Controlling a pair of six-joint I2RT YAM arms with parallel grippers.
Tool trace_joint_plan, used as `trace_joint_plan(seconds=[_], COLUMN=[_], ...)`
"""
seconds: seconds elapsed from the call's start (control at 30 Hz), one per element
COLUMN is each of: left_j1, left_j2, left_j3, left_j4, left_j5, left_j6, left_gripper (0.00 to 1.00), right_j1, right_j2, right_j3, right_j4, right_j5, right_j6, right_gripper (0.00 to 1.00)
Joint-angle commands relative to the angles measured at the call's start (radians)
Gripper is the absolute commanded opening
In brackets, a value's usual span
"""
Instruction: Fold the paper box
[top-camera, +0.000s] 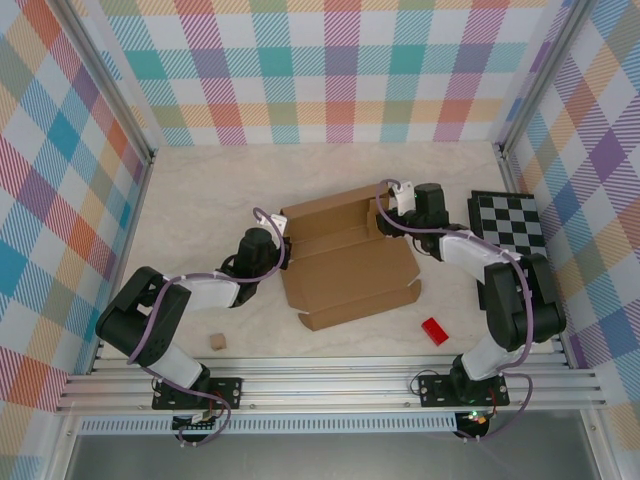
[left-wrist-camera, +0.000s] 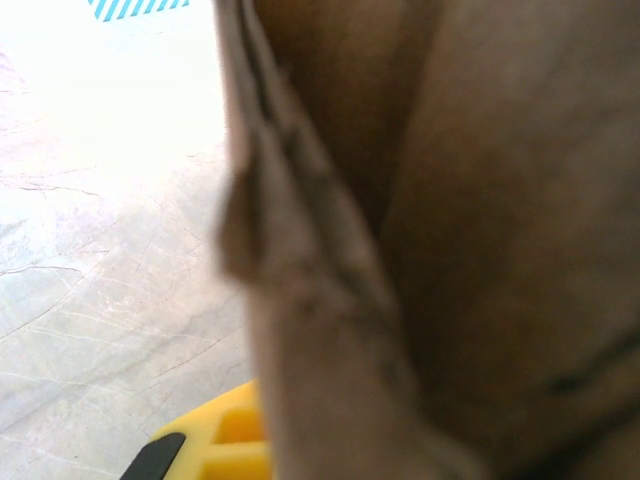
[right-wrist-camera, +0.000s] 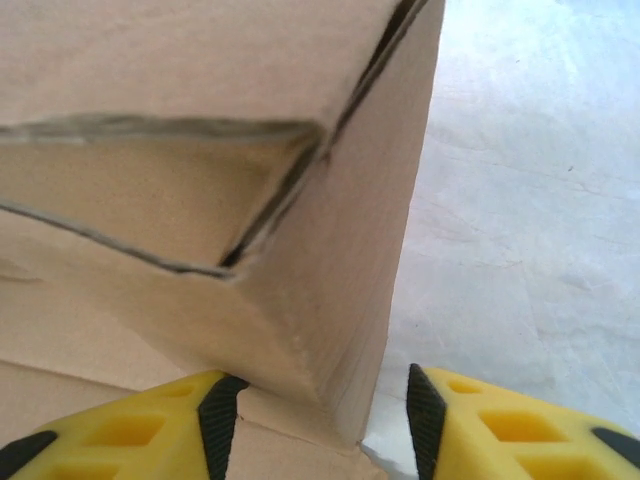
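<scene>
Yellow-fingered R gripper (right-wrist-camera: 322, 395) straddles a raised corner of the plain brown corrugated-cardboard paper box (top-camera: 345, 270), jaws part-open, not clamping. L gripper (top-camera: 283, 252) closed on box's left wall. Box partly folded, mid pale table (top-camera: 200, 190).

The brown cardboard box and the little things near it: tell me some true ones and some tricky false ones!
The plain brown cardboard box lies completely flat. False: some walls stand up.
The small red block sits inside the box. False: it lies on the pale table, apart from the box.
The tiny tan cube lies to the box's left, apart from it. True.
The right gripper has a box wall between its fingers. True.
</scene>
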Motion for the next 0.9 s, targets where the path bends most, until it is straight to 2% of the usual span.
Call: trace_joint_plan(seconds=[0.0,0.13,0.23,0.33,0.4,0.47,0.5,0.6,0.73,0.87], left_j1=[-0.043,-0.053,-0.058,-0.060,-0.061,-0.061,-0.062,-0.062,-0.062,-0.061], left_j2=[-0.006,-0.009,-0.007,-0.007,-0.009,-0.008,-0.007,-0.005,-0.014,-0.046], left_j3=[-0.004,-0.003,0.010,0.026,0.035,0.044,0.043,0.034,0.018,-0.011], left_j4=[-0.005,-0.016,-0.034,-0.064,-0.082,-0.096,-0.097,-0.086,-0.072,-0.035], left_j5=[0.075,0.068,0.053,0.018,0.013,0.015,0.017,0.020,0.033,0.085], left_j6=[0.031,0.033,0.029,0.005,-0.010,-0.019,-0.019,-0.015,0.007,0.028], left_gripper=[0.00,0.00,0.00,0.00,0.00,0.00,0.00,0.00,0.00,0.00], right_j1=[0.006,0.009,0.011,0.017,0.027,0.032,0.032,0.025,0.019,-0.018], right_j2=[0.016,0.037,0.054,0.065,0.068,0.066,0.064,0.085,0.117,0.106], right_j3=[0.004,0.024,0.031,0.020,0.007,-0.006,-0.014,0.019,0.114,0.132], right_j4=[0.101,0.109,0.123,0.139,0.151,0.163,0.183,0.168,0.082,0.083], right_j5=[0.084,0.091,0.090,0.101,0.111,0.114,0.104,0.001,-0.091,-0.243], right_j6=[0.075,0.116,0.139,0.164,0.164,0.154,0.149,0.097,0.009,-0.089], right_gripper=[0.45,0.28,0.11,0.06,0.11,0.28,0.32,0.46,0.52,0.51])
